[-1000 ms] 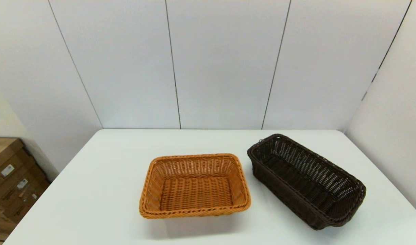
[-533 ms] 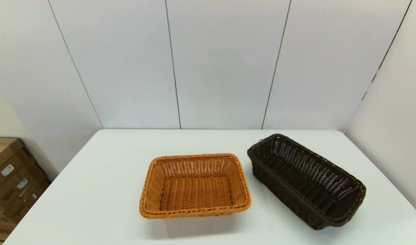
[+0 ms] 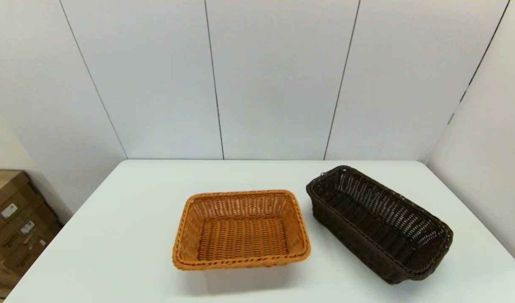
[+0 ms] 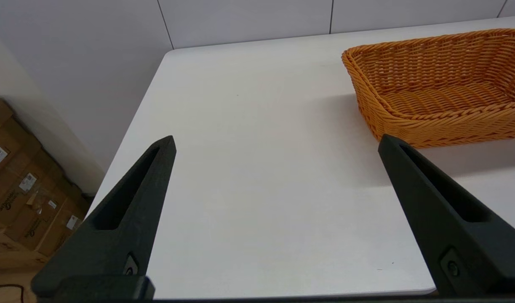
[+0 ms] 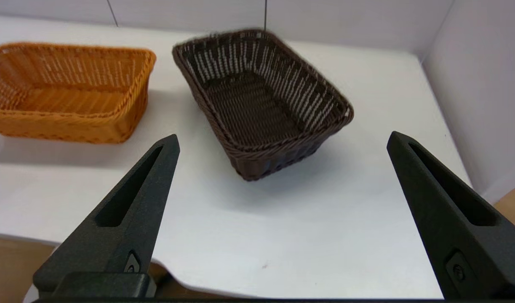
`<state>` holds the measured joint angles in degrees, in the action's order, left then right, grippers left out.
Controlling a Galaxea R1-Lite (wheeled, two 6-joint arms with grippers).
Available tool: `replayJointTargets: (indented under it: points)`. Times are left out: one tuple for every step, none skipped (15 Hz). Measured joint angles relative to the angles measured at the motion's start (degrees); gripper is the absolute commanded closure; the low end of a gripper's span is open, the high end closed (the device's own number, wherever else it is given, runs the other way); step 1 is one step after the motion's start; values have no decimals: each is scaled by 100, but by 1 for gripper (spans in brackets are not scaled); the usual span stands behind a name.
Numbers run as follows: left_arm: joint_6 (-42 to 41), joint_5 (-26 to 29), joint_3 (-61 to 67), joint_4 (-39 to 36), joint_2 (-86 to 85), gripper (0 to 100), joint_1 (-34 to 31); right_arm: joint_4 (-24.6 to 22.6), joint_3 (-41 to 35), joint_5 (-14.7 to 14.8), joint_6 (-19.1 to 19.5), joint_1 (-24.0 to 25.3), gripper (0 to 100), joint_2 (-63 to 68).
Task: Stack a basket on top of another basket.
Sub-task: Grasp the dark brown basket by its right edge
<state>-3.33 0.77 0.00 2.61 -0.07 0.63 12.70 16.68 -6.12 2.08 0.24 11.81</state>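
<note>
The dark brown basket (image 3: 379, 223) (image 5: 261, 101) lies on the right of the white table (image 3: 126, 235), turned at an angle. The orange-tan basket (image 3: 240, 229) (image 4: 442, 84) (image 5: 68, 90) sits upright near the table's middle, a small gap from the dark one. Neither arm shows in the head view. My left gripper (image 4: 276, 143) hangs open over the table's near left edge, short of the orange-tan basket. My right gripper (image 5: 282, 141) hangs open above the near right edge, facing the dark basket's near end. Both baskets hold nothing.
White wall panels close the back and right sides of the table. Cardboard boxes (image 3: 13, 223) (image 4: 17, 198) are stacked on the floor to the left. Bare table (image 4: 261, 160) lies left of and in front of the orange-tan basket.
</note>
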Motion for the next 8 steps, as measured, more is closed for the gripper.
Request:
replayJointTargets:
  points:
    - [2, 0, 0, 2, 0, 0, 0, -17, 73, 0, -18, 2, 0, 301]
    - [0, 2, 0, 0, 0, 0, 0, -33, 154, 0, -66, 6, 0, 613]
    - [2, 0, 0, 0, 0, 0, -1, -44, 256, 0, -145, 6, 0, 968]
    - [0, -2, 0, 0, 0, 0, -1, -52, 377, 0, -263, 6, 0, 1354]
    - [0, 0, 0, -2, 0, 0, -1, -66, 529, 0, -412, 6, 0, 1801]
    - [-2, 0, 0, 0, 0, 0, -1, -80, 675, 0, -572, 5, 0, 2236]
    - [0, 0, 0, 2, 0, 0, -1, -111, 827, 1, -734, 0, 0, 2682]
    - [-5, 2, 0, 2, 0, 0, -1, -157, 1002, 17, -913, -4, 0, 3160]
